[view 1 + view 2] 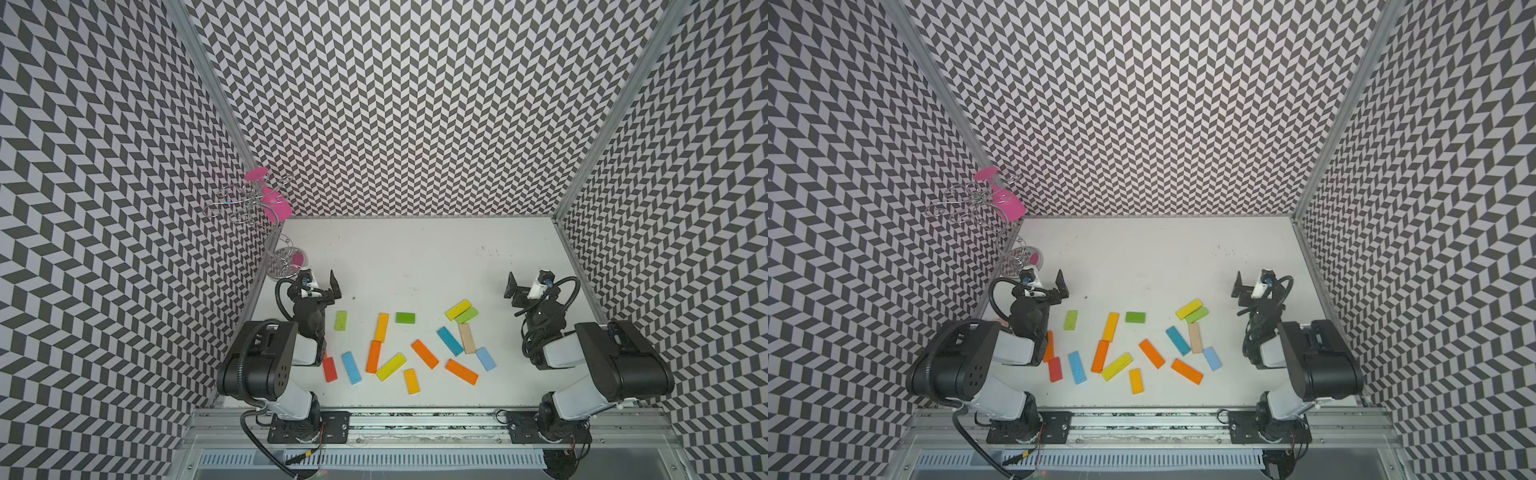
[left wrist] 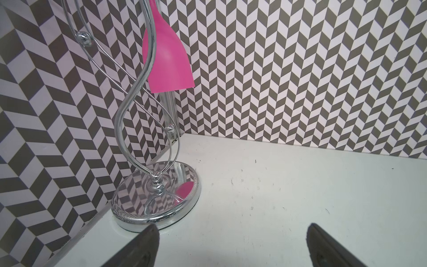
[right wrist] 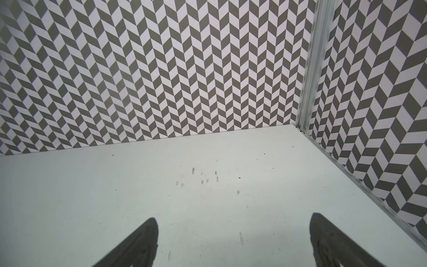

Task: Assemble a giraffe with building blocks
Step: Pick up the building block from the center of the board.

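Several building blocks lie flat and scattered on the white table (image 1: 415,257) between the two arms in both top views. Among them are a green one (image 1: 405,318), a yellow one (image 1: 458,309), a tan one (image 1: 467,338), a blue one (image 1: 449,340), an orange one (image 1: 424,354) and a red one (image 1: 329,369) (image 1: 1054,369). My left gripper (image 1: 333,286) (image 2: 232,227) hovers open behind the left blocks, holding nothing. My right gripper (image 1: 512,291) (image 3: 234,217) is open and empty behind the right blocks. Neither wrist view shows any block.
A chrome wire stand (image 1: 272,245) (image 2: 157,196) with a pink glass (image 1: 272,203) (image 2: 167,62) hanging upside down stands in the back left corner, close to my left gripper. Patterned walls enclose the table on three sides. A metal rail (image 1: 415,419) runs along the front.
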Robot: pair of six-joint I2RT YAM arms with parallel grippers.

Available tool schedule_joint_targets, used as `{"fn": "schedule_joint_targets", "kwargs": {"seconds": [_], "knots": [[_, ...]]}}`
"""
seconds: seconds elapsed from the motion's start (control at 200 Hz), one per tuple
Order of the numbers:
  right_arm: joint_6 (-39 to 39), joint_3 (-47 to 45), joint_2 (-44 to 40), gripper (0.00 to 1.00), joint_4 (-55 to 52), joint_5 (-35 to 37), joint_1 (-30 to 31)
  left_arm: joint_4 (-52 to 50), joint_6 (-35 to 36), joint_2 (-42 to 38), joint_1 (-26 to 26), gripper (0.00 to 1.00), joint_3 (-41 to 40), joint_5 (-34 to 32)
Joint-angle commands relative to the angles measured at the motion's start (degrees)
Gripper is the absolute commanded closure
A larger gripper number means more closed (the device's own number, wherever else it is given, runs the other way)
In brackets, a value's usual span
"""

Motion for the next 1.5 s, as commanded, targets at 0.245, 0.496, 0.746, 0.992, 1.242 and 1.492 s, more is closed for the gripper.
{"fn": "schedule_joint_targets", "kwargs": {"seconds": [0.245,0.496,0.746,0.992,1.242,1.492], "knots": [[-0.5,0.7,0.7,0.01,2.3,-0.5,0.2,0.1,0.4,-0.4,0.5,0.0,0.1,1.0],[-0.4,0.7,0.7,0.01,2.2,-0.6,0.1,-0.3,0.3,-0.4,0.7,0.0,0.3,1.4],[0.3,3.5,-9.4,0.06,-8.1,4.8,0.9,-10.6,0.6,-8.5,-2.4,0.02,2.7,-8.1],[20.4,27.3,-28.7,0.14,-59.1,3.1,1.1,-54.2,-16.1,-27.9,-6.8,0.07,23.6,-13.5],[30.8,40.4,-33.7,0.17,-91.7,0.5,12.0,-91.4,-18.6,-35.3,-8.0,0.12,43.0,5.1],[43.1,37.4,-34.1,0.19,-103.4,3.0,29.3,-104.2,-18.2,-46.6,-8.1,0.13,37.2,18.2]]}}
